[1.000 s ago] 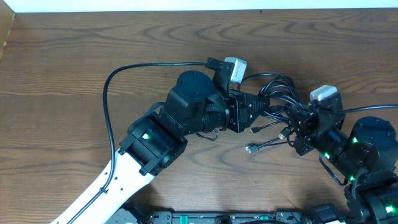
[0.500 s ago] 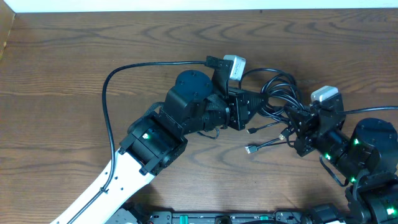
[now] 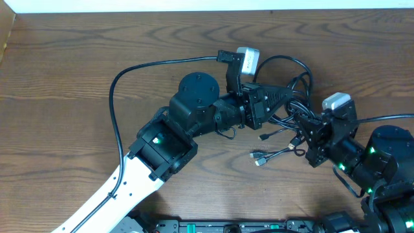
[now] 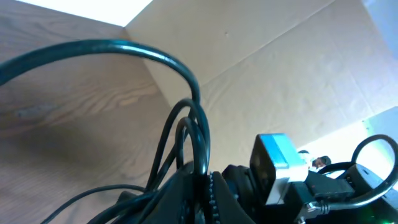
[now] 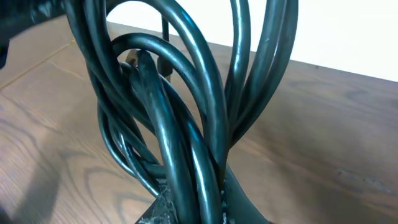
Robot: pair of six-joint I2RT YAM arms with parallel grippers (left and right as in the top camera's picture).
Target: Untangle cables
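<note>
While pinched from both sides, nowhere near sorted out. Held up over a bare wooden desk (image 3: 65,97), right of centre. Reached from the lower left by the white-and-black left arm (image 3: 158,145) and from the lower right corner by the dark right arm (image 3: 381,155). Between them, bunched as one knotted clump of thin black cables (image 3: 294,107), with a wide loop arching off the top toward the far edge. Clamped at the left side by the left gripper (image 3: 288,97), jaws together on a few strands; from the left wrist, seen as the same cables (image 4: 198,124) fanning upward out of that closed grip. Clamped at the right side by the right gripper (image 3: 309,126), likewise pressed together on a thick twist of loops, filling the right wrist view with overlapping cables (image 5: 186,130). Judged as early in the job: holds taken on both sides, no single cord drawn free, crossings too dense to count. Left to do: drawing the two holds apart, easing loops open, lifting each cord clear and laying it well apart from the rest. Below the clump, dangling loose above the wood: a few small plugs (image 3: 259,156), unheld, probably the easiest ends to trace back through the knot.
</note>
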